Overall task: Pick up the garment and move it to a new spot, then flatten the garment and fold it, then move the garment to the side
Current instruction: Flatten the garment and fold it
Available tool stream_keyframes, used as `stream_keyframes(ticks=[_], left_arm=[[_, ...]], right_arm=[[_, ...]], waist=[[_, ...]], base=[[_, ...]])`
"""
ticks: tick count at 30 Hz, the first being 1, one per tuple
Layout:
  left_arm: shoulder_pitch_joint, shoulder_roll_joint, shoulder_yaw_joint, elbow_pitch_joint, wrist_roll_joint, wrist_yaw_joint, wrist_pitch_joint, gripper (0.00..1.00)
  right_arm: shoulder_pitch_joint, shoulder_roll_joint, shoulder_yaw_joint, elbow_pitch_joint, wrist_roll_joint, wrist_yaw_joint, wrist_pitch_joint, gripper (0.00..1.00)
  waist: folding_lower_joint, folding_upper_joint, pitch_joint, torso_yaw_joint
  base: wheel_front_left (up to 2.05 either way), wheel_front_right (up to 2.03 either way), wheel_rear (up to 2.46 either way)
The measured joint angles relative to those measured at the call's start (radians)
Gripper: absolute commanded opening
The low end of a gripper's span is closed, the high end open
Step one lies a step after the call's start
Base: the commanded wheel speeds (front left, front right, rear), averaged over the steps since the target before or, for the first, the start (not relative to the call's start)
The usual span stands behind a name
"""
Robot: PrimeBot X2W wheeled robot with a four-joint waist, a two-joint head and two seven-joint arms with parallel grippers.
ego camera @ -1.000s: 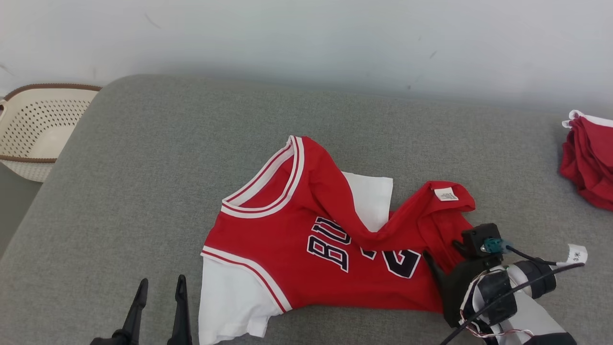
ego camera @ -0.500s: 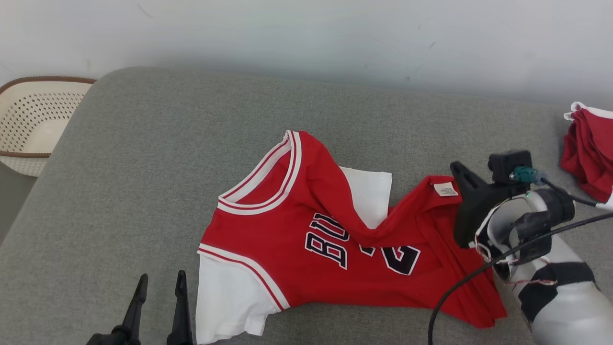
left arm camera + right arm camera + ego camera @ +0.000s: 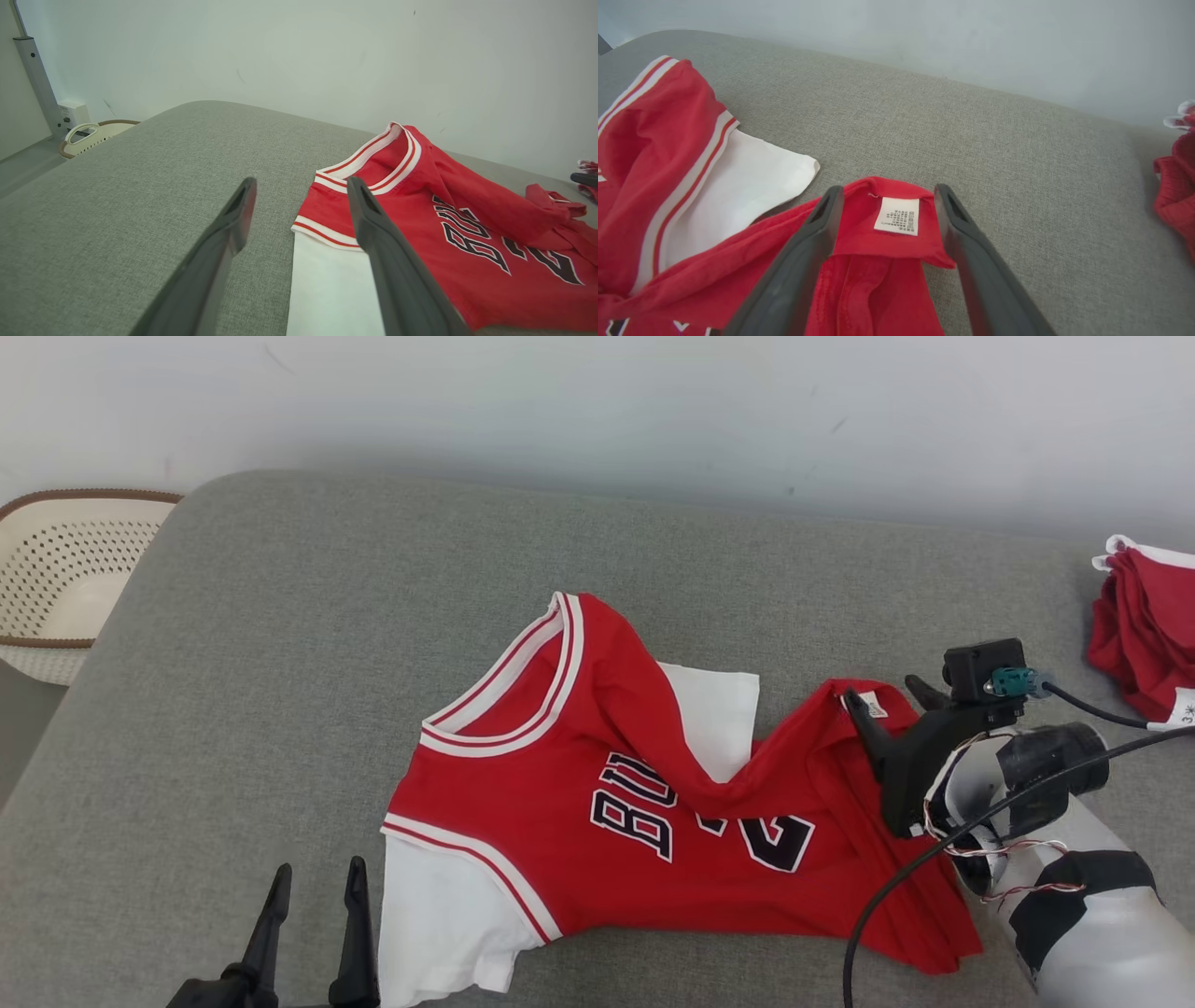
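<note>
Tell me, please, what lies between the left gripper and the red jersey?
Nothing but a narrow strip of bare grey cushion. In the head view the left gripper, open, stands just beside the white sleeve of the jersey, apart from it.

L gripper [image 3: 317, 882]: lower left, jaws apart, fingers pointing fwd | R gripper [image 3: 880, 693]: jaws apart, fingers angled up-left | R forearm [image 3: 1102, 943]: pale, enters from lower-right corner

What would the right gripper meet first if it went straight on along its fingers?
Most likely the garment's turned-over red corner bearing the white label, which lies between the open right gripper's fingertips in the right wrist view. Beyond it is the grey cushion. Depth is hard to judge.
</note>
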Motion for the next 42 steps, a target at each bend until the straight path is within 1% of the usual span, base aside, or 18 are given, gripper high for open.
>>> stream_keyframes(ticks=[2, 5, 7, 11, 14, 17, 23, 27, 28, 29, 30, 31, 36, 42], left_arm=[[0.001, 0.0, -0.001, 0.0, 0.0, -0.001, 0.0, 1.0], [0.016, 0.0, 0.002, 0.004, 0.0, -0.001, 0.0, 1.0], [0.02, 0.0, 0.003, 0.008, 0.0, -0.001, 0.0, 1.0], [0.022, 0.0, 0.007, 0.008, 0.0, -0.001, 0.0, 1.0], [0.022, 0.0, 0.005, 0.004, 0.0, -0.001, 0.0, 1.0], [0.022, 0.0, -0.002, 0.002, 0.0, 0.0, 0.0, 1.0], [0.018, 0.0, -0.011, 0.002, -0.016, 0.001, 0.0, 1.0], [0.017, 0.0, -0.013, 0.005, -0.019, 0.001, 0.0, 1.0], [0.016, 0.0, -0.014, 0.005, -0.021, 0.001, 0.0, 1.0], [0.016, 0.0, -0.014, 0.005, -0.021, 0.001, 0.0, 1.0], [0.016, 0.0, -0.014, 0.005, -0.021, 0.001, 0.0, 1.0], [0.015, 0.0, -0.013, 0.007, -0.022, 0.001, 0.0, 1.0], [0.015, 0.0, -0.007, 0.009, -0.025, 0.002, 0.0, 1.0], [0.015, 0.0, 0.001, 0.009, -0.025, 0.003, 0.0, 1.0]], right_arm=[[0.01, 0.007, 0.016, -0.01, 0.053, 0.0, 0.031, 1.0], [0.04, 0.001, 0.068, -0.04, 0.114, 0.0, 0.109, 1.0], [0.048, -0.02, 0.097, -0.077, 0.15, 0.0, 0.146, 1.0], [0.065, -0.069, 0.155, -0.147, 0.197, 0.0, 0.256, 1.0], [0.063, -0.1, 0.176, -0.199, 0.213, 0.0, 0.311, 1.0], [0.063, -0.114, 0.189, -0.223, 0.224, 0.0, 0.35, 1.0], [0.07, -0.112, 0.198, -0.203, 0.23, 0.0, 0.407, 1.0], [0.075, -0.1, 0.208, -0.164, 0.213, 0.0, 0.41, 1.0], [0.074, -0.098, 0.208, -0.151, 0.211, 0.0, 0.404, 0.92], [0.074, -0.098, 0.208, -0.151, 0.211, 0.0, 0.404, 0.42], [0.073, -0.097, 0.214, -0.14, 0.198, 0.0, 0.401, 0.04], [0.07, -0.095, 0.216, -0.131, 0.194, 0.0, 0.391, 0.0], [0.053, -0.084, 0.21, -0.092, 0.17, 0.0, 0.323, 0.0], [-0.021, -0.079, 0.171, -0.091, 0.168, 0.0, 0.209, 0.0]], waist=[[0.0, 0.0, -0.004, -0.005], [0.0, 0.0, -0.014, -0.012], [0.0, 0.0, -0.021, -0.018], [0.0, 0.0, -0.032, -0.032], [-0.0001, -0.0001, -0.033, -0.04], [0.0, 0.0, -0.026, -0.039], [0.0, -0.0001, -0.015, -0.021], [0.0, -0.0001, -0.008, -0.009], [0.0, 0.0, -0.006, -0.007], [0.0, 0.0, -0.006, -0.007], [-0.0001, 0.0, -0.005, -0.004], [0.0, 0.0, -0.004, -0.002], [0.0, 0.0, -0.005, 0.003], [-0.0001, 0.0, -0.009, -0.005]], base=[[0.0, 0.0, 0.0], [0.0, 0.0, 0.0], [0.0, 0.0, 0.0], [0.0, 0.0, 0.0], [0.0, 0.0, 0.0], [0.0, 0.0, 0.0], [0.0, 0.0, 0.0], [0.0, 0.0, 0.0], [0.0, 0.0, 0.0], [0.0, 0.0, 0.0], [0.0, 0.0, 0.0], [0.0, 0.0, 0.0], [0.0, 0.0, 0.0], [0.0, 0.0, 0.0]])
